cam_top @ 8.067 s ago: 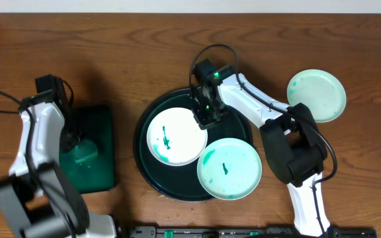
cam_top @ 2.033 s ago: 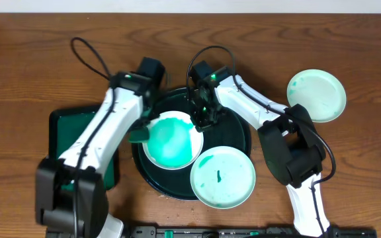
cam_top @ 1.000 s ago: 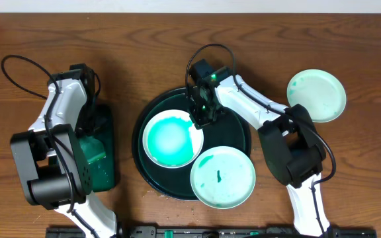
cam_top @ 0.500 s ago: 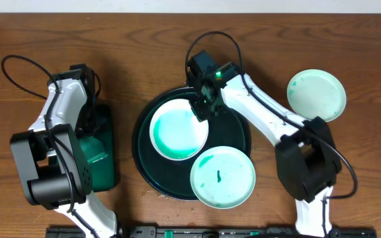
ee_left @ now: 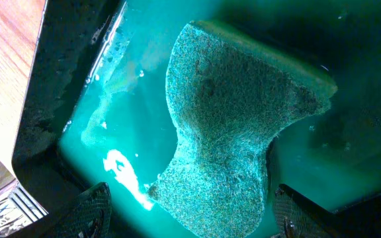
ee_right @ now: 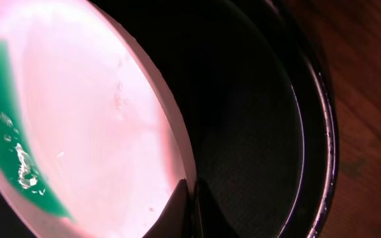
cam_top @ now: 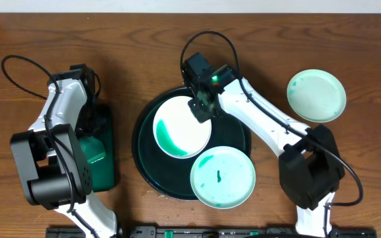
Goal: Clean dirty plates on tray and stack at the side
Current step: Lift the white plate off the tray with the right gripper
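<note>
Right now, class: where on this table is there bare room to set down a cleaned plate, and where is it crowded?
Bare wood: far left, between the left arm and the tray; near right, below the lone plate. Crowded: the tray, with the gripped plate, the front plate and the right pincer.

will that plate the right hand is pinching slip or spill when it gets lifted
Probably stiff: the plate shows no bend though the right hand pinches only its rim. Likely slippery, since its surface looks wet. The green liquid pooled at one side could run off if it tips more.
</note>
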`<action>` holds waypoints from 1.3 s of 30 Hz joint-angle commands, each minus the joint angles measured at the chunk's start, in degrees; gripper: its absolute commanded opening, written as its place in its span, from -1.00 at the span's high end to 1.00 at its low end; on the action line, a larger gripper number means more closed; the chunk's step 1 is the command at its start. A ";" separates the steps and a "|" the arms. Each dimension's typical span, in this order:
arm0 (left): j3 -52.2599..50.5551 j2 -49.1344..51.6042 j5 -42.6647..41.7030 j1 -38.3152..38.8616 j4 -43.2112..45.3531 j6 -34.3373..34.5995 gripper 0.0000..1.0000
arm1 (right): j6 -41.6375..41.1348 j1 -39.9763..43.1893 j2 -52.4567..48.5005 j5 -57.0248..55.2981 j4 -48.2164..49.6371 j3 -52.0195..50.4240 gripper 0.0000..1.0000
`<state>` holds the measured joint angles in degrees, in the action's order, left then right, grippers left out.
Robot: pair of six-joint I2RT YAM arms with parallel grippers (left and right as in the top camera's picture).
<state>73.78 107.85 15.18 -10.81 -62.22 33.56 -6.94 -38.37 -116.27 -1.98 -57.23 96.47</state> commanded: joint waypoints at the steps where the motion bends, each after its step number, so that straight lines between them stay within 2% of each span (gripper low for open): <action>1: -0.48 -0.09 0.33 -0.15 -0.39 -0.33 -0.56 | 0.85 -0.98 3.06 -2.19 0.04 0.24 0.97; 6: -0.48 -0.09 0.31 -0.15 -0.39 -0.31 -0.56 | 1.25 -1.90 4.52 -3.63 0.00 0.28 0.97; 17: -0.48 -0.09 0.33 -0.15 -0.33 -0.31 -0.56 | 3.30 -5.27 8.90 -14.84 0.00 0.28 0.97; 27: -0.48 -0.09 0.33 -0.15 -0.33 -0.31 -0.56 | 9.35 -10.86 10.08 -35.54 0.13 0.28 0.98; 39: -0.48 -0.09 0.33 -0.15 -0.33 -0.31 -0.57 | 22.99 -19.02 10.08 -57.92 1.99 0.28 0.98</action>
<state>73.78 107.85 15.16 -10.81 -62.37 33.56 10.20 -55.40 -107.72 -49.12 -55.44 96.47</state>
